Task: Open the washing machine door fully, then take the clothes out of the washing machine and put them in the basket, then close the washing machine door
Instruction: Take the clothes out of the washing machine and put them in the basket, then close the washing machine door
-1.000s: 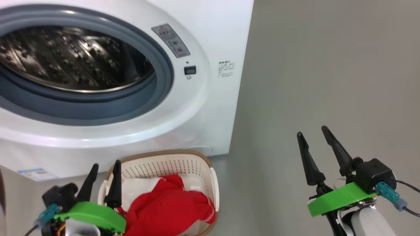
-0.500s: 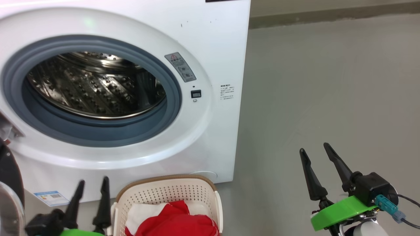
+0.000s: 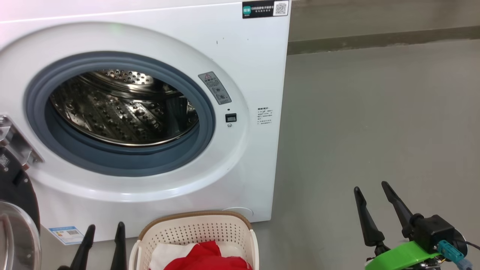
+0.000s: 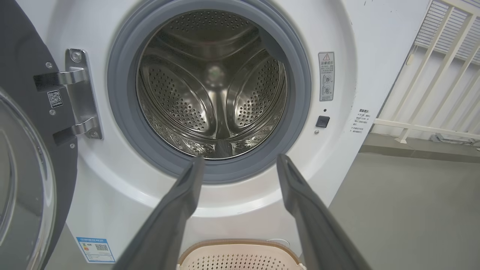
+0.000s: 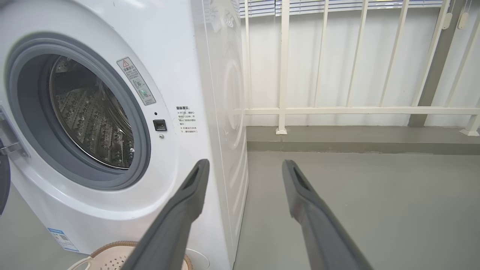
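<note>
Here, the left gripper and right gripper point forward, both parted and empty.

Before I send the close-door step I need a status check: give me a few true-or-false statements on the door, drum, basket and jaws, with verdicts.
1. The washing machine door is shut. False: it hangs open on its hinge, left of the opening.
2. Red clothes lie in the basket. True.
3. Clothes show inside the drum. False: what shows of it is bare steel.
4. The left gripper has its jaws open, holding nothing. True.
5. The right gripper clamps a garment. False: its jaws are open and empty.
6. The basket stands in front of the washing machine. True.
</note>
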Robot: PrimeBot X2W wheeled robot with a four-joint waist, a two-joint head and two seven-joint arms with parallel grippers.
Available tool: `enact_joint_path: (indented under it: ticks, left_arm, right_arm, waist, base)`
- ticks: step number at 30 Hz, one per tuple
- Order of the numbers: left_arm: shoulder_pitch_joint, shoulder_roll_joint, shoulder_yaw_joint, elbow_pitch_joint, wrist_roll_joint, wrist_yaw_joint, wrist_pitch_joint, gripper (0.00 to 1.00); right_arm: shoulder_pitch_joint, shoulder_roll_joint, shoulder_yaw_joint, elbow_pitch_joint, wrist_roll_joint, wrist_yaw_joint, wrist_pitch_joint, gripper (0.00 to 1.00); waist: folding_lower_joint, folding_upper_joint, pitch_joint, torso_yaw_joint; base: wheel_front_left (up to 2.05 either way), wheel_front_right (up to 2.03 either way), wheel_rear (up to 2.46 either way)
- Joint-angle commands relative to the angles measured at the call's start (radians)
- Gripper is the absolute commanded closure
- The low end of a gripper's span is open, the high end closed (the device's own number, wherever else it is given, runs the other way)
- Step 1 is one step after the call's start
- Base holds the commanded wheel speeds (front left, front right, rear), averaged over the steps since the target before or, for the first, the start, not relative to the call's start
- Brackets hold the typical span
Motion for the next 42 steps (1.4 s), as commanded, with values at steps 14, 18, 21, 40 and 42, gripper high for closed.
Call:
enact_joint_path:
  ticks: [14,18,21,40,42]
  left_arm:
    - [0.030,0.001,0.035,-0.050,0.021,-0.005,-0.009,0.00]
    - [0.029,-0.001,0.038,-0.040,0.021,-0.005,-0.009,0.00]
    - [0.026,-0.003,0.043,-0.036,0.025,-0.005,-0.009,0.00]
    - [0.021,-0.011,0.052,-0.044,0.032,-0.006,-0.009,0.00]
    - [0.019,-0.009,0.050,-0.044,0.031,-0.006,-0.009,0.00]
  right_arm:
    - [0.009,-0.004,0.011,-0.039,-0.013,0.006,-0.006,0.00]
    - [0.009,-0.004,0.013,-0.038,-0.012,0.006,-0.006,0.00]
    - [0.008,-0.004,0.014,-0.038,-0.014,0.006,-0.006,0.00]
    - [0.008,-0.004,0.013,-0.036,-0.001,0.006,-0.006,0.00]
    - [0.007,-0.004,0.013,-0.034,0.001,0.006,-0.006,0.00]
  waist:
    - [0.0000,0.0000,-0.015,0.002]
    - [0.0000,0.0000,-0.014,0.000]
    - [0.0000,0.0000,-0.011,0.001]
    - [0.0000,0.0000,0.001,0.001]
    - [0.0000,0.0000,0.003,0.001]
  base:
    - [0.00,0.00,0.00]
    - [0.00,0.00,0.00]
    - [0.00,0.00,0.00]
    - [-0.32,0.32,0.00]
    - [-1.42,1.42,0.00]
